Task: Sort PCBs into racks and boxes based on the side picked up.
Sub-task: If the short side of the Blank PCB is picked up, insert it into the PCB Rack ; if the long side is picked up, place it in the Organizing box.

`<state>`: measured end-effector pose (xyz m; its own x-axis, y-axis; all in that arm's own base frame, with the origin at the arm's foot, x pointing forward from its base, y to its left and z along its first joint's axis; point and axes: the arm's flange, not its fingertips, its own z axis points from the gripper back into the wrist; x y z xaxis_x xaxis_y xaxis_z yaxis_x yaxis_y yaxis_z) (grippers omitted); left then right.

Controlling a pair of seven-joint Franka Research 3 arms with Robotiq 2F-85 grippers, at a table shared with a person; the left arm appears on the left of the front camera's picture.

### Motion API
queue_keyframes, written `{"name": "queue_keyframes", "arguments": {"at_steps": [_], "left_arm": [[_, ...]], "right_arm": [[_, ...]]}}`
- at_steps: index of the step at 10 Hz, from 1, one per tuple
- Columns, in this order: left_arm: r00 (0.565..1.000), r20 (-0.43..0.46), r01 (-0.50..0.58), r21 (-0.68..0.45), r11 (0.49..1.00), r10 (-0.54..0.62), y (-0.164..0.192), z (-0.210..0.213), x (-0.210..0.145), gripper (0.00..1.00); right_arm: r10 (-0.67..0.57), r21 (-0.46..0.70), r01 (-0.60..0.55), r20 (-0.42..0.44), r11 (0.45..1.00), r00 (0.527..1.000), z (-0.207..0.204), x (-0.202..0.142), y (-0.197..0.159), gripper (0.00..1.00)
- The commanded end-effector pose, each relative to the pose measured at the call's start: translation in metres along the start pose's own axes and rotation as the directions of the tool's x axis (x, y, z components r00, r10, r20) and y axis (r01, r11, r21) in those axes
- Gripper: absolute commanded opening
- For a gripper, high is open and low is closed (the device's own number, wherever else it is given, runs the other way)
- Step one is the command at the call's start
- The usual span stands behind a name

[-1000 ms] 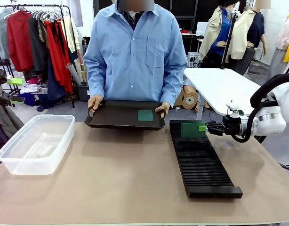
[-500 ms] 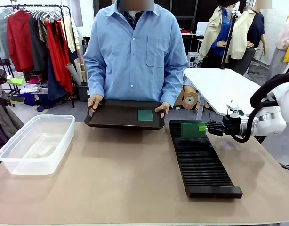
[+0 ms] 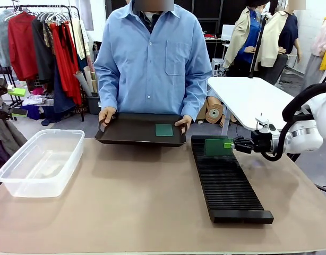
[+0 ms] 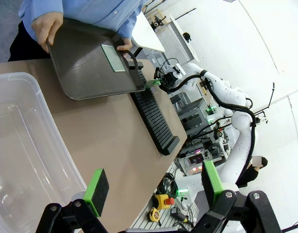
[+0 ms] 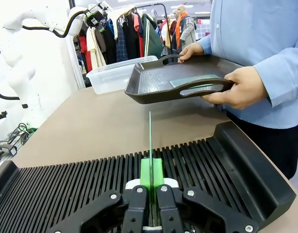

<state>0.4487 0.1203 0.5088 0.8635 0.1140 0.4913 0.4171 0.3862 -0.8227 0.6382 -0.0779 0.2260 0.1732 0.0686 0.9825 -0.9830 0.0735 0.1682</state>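
Noted right gripper (image 3: 230, 144) clamped on upright PCB (image 3: 217, 146), standing on edge at far end of rack (image 3: 226, 183), right of centre; seated or just above slot, cannot tell; release judged outstanding. Other slots bare. Second PCB (image 3: 164, 129) flat in black tray (image 3: 126, 134) held by person, upper centre; pending. Clear box (image 3: 41, 159) on table, left, without boards. Left gripper (image 4: 154, 187) spread apart, unloaded.
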Motion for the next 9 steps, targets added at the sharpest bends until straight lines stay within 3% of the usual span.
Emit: {"name": "queue_keyframes", "arguments": {"at_steps": [1, 9], "left_arm": [[1.000, 0.002, 0.003, -0.008, 1.000, -0.003, -0.0020, 0.0002, -0.0012, 1.00], [1.000, 0.002, 0.003, -0.008, 1.000, -0.003, -0.0020, 0.0002, -0.0012, 1.00]], "right_arm": [[0.001, -0.009, -0.001, 0.006, 1.000, 1.000, -0.0021, 0.0017, -0.0016, 0.00], [0.012, -0.008, -0.012, -0.025, 1.000, 1.000, -0.0029, -0.0013, -0.0055, 0.00]]}}
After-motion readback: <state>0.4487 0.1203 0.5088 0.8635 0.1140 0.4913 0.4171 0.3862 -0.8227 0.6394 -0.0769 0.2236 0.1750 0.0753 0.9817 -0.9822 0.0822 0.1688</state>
